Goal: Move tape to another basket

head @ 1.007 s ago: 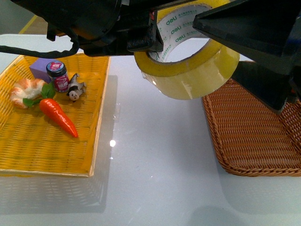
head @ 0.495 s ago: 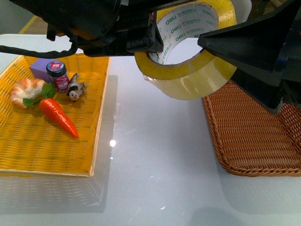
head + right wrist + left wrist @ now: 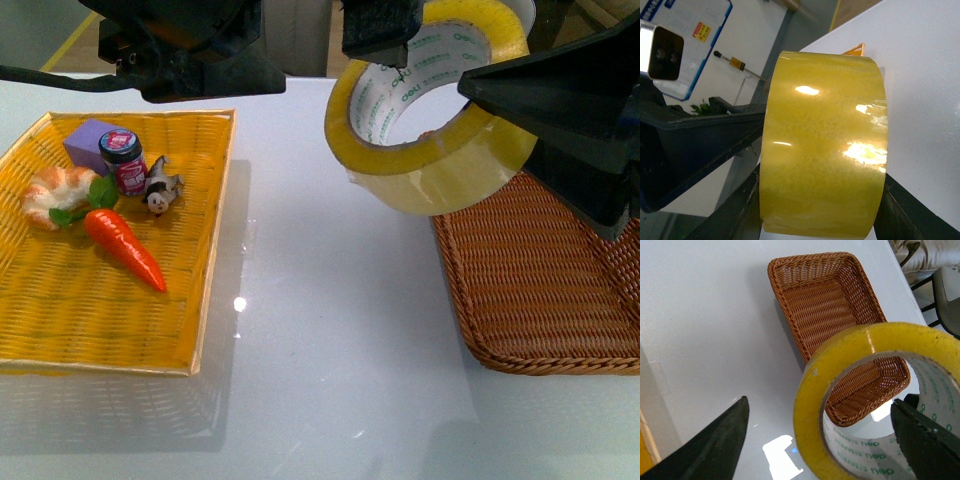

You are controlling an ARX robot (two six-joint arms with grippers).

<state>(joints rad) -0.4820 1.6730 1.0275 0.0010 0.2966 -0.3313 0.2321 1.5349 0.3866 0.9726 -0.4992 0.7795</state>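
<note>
The tape [image 3: 440, 160], a wide yellowish roll with a white core and green lettering, hangs in the air over the white table, at the left edge of the dark brown wicker basket [image 3: 455, 290]. My right gripper [image 3: 505, 125] is shut on the roll's right side. In the right wrist view the tape [image 3: 822, 150] fills the space between the right gripper's [image 3: 822, 200] black fingers. My left gripper [image 3: 325, 50] is open at the top of the front view. In the left wrist view its [image 3: 818, 405] fingers stand wide apart around the tape [image 3: 810, 405], with the basket [image 3: 810, 305] beyond.
A bright yellow flat woven tray [image 3: 210, 290] lies at the left. It holds a carrot [image 3: 125, 250], a croissant [image 3: 55, 192], a small jar [image 3: 122, 160], a purple block [image 3: 88, 140] and a small figure [image 3: 158, 190]. White table lies between tray and basket.
The tape has moved right, toward the brown basket, in the right gripper. The left gripper has let go of it but its open fingers still stand around it.
</note>
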